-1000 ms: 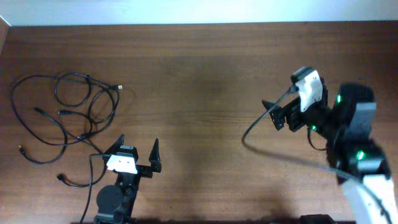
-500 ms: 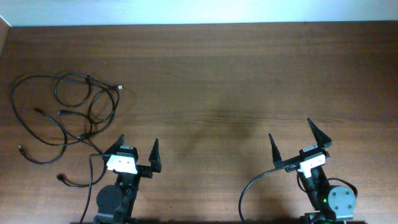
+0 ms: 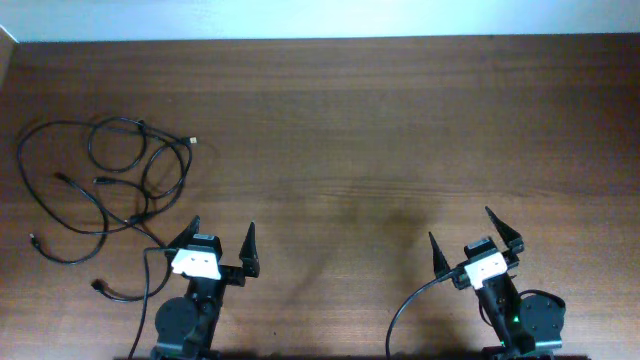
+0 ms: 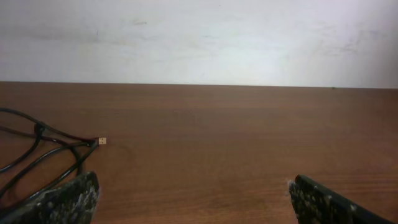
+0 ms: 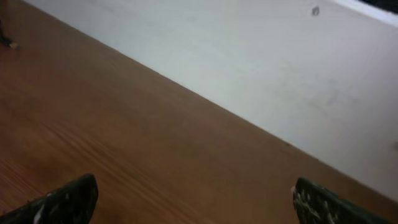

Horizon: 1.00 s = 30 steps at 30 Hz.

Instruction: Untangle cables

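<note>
The cables [image 3: 100, 180] are thin black cords in loose overlapping loops at the far left of the wooden table, with a small light plug end [image 3: 193, 141]. Part of them shows at the left of the left wrist view [image 4: 43, 146]. My left gripper [image 3: 220, 237] is open and empty, just right of and in front of the tangle. My right gripper [image 3: 474, 237] is open and empty at the front right, far from the cables. Both wrist views show only bare wood between the fingers.
The wooden table [image 3: 350, 130] runs back to a white wall [image 4: 199, 37]. A thicker black arm wire [image 3: 405, 305] curves beside the right arm base. Another arm wire [image 3: 145, 290] loops near the left arm base.
My right arm has drawn back from mid-height at the right side to the front right edge, gripper open throughout. The left arm and the cables have not moved.
</note>
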Each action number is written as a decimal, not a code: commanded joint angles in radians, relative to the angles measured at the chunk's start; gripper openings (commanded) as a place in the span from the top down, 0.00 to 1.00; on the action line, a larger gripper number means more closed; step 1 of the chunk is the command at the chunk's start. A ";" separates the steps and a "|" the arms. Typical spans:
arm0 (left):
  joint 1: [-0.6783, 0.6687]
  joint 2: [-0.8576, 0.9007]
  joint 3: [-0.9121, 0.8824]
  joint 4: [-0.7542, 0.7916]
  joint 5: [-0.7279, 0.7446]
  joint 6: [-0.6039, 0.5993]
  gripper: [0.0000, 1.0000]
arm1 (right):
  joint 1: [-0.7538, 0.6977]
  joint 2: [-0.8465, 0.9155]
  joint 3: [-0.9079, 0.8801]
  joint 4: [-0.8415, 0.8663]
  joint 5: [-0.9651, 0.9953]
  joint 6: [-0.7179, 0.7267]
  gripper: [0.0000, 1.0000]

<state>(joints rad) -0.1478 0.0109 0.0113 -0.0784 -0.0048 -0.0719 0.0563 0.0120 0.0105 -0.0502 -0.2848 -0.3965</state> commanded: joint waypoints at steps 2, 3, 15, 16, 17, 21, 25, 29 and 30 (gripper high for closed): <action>0.007 -0.006 -0.002 -0.006 0.000 0.013 0.01 | 0.008 -0.009 -0.005 -0.023 0.161 0.126 0.01; 0.007 -0.006 -0.002 -0.006 0.000 0.012 0.01 | 0.008 -0.009 -0.005 -0.029 0.210 0.203 0.01; 0.007 -0.006 -0.002 -0.006 0.000 0.013 0.01 | 0.009 -0.009 -0.005 -0.025 0.237 0.301 0.01; 0.007 -0.006 -0.002 -0.006 0.000 0.012 0.01 | 0.009 -0.009 -0.005 -0.025 0.237 0.301 0.01; 0.007 -0.006 -0.002 -0.006 0.000 0.013 0.01 | 0.009 -0.009 -0.005 -0.025 0.237 0.301 0.01; 0.007 -0.006 -0.002 -0.006 0.000 0.012 0.01 | 0.007 -0.009 -0.005 -0.025 0.237 0.301 0.01; 0.007 -0.006 -0.002 -0.006 0.000 0.013 0.01 | -0.026 -0.009 -0.005 -0.025 0.237 0.301 0.01; 0.007 -0.006 -0.002 -0.006 0.000 0.013 0.01 | -0.068 -0.009 -0.005 -0.025 0.237 0.301 0.01; 0.007 -0.006 -0.002 -0.006 0.000 0.013 0.01 | -0.068 -0.009 -0.005 -0.025 0.237 0.301 0.01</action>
<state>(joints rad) -0.1478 0.0109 0.0113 -0.0788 -0.0048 -0.0719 -0.0082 0.0120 0.0109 -0.0704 -0.0639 -0.1074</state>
